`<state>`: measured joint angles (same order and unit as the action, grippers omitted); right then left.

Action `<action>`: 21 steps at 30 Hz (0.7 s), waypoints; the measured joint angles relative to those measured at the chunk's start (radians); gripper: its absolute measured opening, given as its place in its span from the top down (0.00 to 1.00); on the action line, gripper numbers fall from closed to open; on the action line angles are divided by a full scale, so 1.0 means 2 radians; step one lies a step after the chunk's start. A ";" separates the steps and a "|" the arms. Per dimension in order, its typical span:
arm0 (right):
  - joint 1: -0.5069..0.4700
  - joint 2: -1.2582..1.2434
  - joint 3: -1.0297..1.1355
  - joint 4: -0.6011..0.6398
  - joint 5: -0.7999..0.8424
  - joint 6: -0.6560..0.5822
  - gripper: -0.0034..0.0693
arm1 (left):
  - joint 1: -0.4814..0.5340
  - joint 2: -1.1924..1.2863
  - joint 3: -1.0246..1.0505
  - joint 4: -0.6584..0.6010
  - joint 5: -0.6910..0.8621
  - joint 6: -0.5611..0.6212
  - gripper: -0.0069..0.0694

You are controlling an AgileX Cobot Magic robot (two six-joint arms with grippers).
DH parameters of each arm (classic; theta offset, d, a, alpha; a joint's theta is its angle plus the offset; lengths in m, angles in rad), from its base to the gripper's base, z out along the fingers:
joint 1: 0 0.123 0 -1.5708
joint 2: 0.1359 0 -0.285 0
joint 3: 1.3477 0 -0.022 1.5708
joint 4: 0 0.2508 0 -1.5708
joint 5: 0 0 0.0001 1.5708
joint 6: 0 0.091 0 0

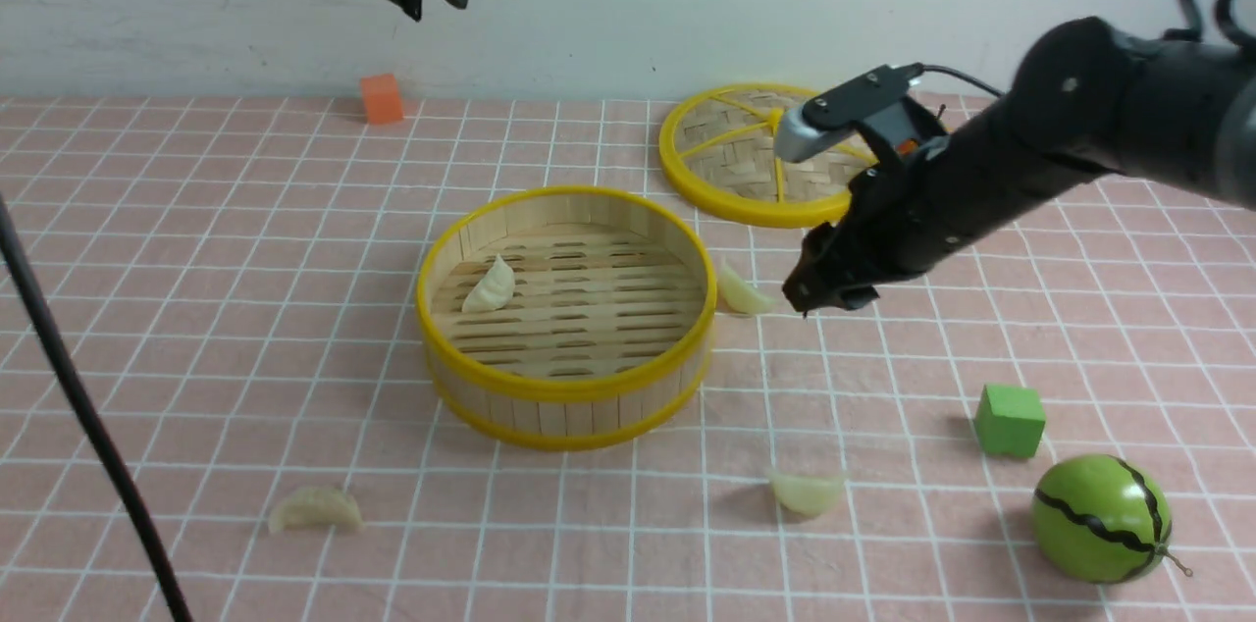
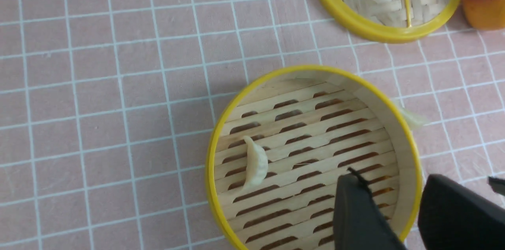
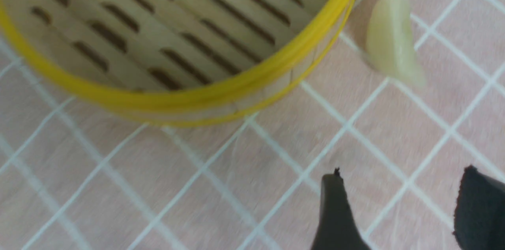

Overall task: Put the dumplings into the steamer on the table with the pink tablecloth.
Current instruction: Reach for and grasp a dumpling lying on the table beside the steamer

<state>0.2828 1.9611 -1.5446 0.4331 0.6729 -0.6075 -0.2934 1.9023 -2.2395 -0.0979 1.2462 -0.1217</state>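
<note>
1. Table (image 1: 196, 259): covered by pink cloth with a white grid.
2. Steamer (image 1: 564, 406): round, yellow rims, slatted floor; upright near the table's middle, open.
3. Dumpling A (image 1: 490, 286): inside the steamer, on the slats at the left of the floor, near the wall.
4. Dumpling B (image 1: 743, 291): on the cloth just beside the steamer's right wall; whether it touches cannot be told. It lies between the wall and the right fingers.
5. Dumpling C (image 1: 314, 509): on the cloth, front left of the steamer, well apart from it.
6. Dumpling D (image 1: 807, 492): on the cloth, front right of the steamer.
7. Lid (image 1: 726, 151): flat, woven, yellow-rimmed; behind and right of the steamer, partly hidden by the right arm.
8. Right fingers (image 3: 335, 210): apart, bare cloth showing between them; low over the table, near dumpling B, not touching it.
9. Left fingers (image 2: 359, 218): apart; the wrist view shows them above the steamer's floor and wall, high up.
10. Orange cube (image 1: 381, 98): far left, by the wall.
11. Green cube (image 1: 1009, 420): front right.
12. Toy melon (image 1: 1101, 519): just in front of the green cube.
13. Orange fruit (image 2: 485, 3): beside the lid.
</note>
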 joint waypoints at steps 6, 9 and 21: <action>0.002 0.122 -0.121 -0.014 -0.005 0.000 0.39 | 0.000 -0.064 0.103 -0.006 0.000 0.008 0.61; 0.002 0.159 -0.155 -0.014 -0.005 -0.005 0.39 | 0.000 -0.092 0.155 -0.006 0.000 0.012 0.61; 0.002 0.195 -0.189 -0.012 -0.007 -0.018 0.58 | 0.000 -0.262 0.386 0.032 -0.029 0.007 0.61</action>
<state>0.2876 2.3511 -1.9218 0.4082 0.6596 -0.6440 -0.2934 1.3791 -1.4670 -0.0348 1.1872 -0.1082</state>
